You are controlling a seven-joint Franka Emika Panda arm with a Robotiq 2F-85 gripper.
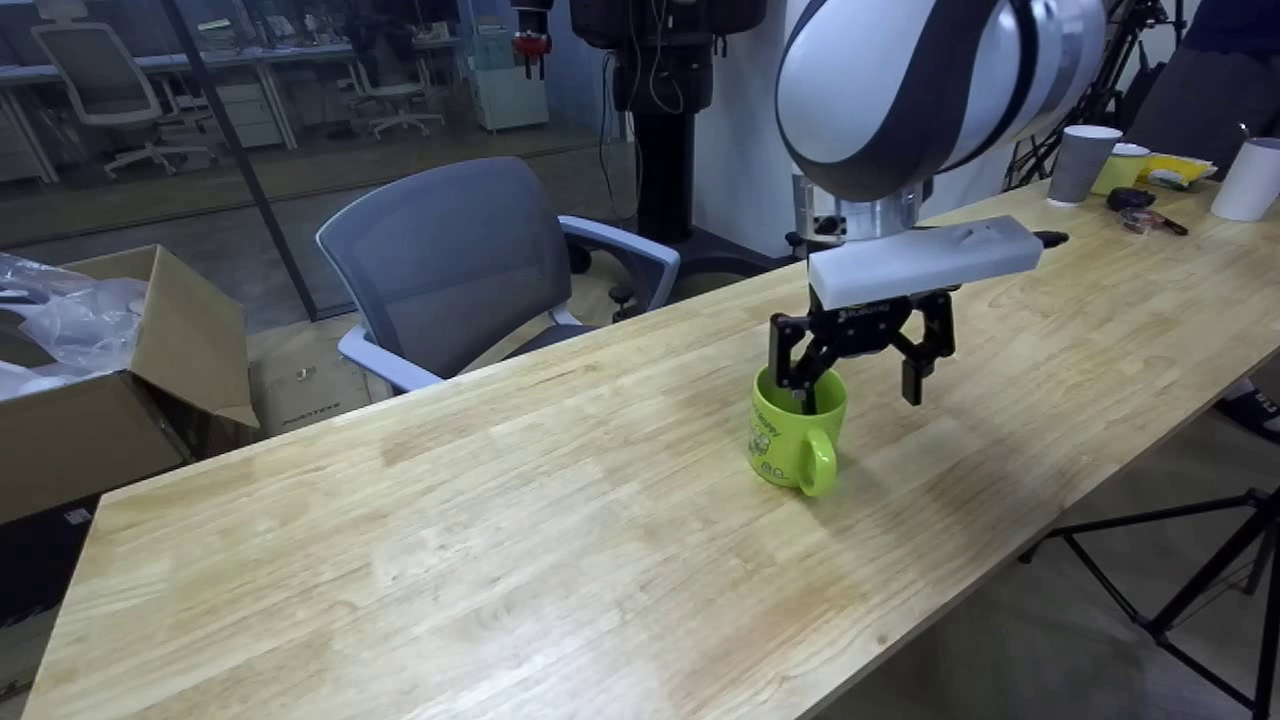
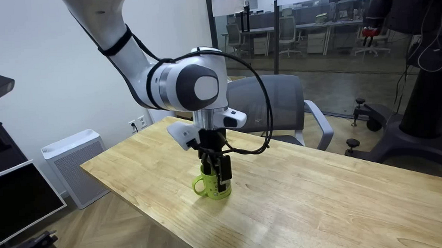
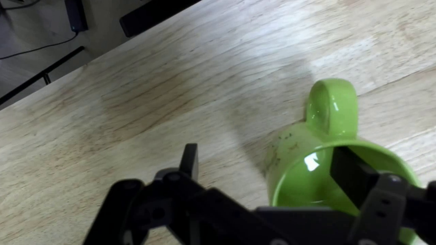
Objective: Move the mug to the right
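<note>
The lime-green mug (image 1: 778, 445) stands upright on the wooden table (image 1: 480, 560), with drawings on its side. It shows in both exterior views (image 2: 210, 185) and, seen from above, in the wrist view (image 3: 301, 177). In the wrist view its handle points toward the top. My gripper (image 1: 860, 403) is open over the mug. One finger reaches down inside the mug, and the other is outside it, apart from its wall. In the wrist view, the gripper (image 3: 265, 154) has bare tabletop and the mug's wall between its fingers. The inner finger's lower part is hidden in an exterior view.
At the table's far end stand a grey cup (image 1: 1083, 165), a yellow-green cup (image 1: 1118, 172), a yellow packet (image 1: 1175, 170) and a white container (image 1: 1250, 182). A grey chair (image 1: 450, 270) stands against the table's edge. A cardboard box (image 1: 195, 340) is beyond the table.
</note>
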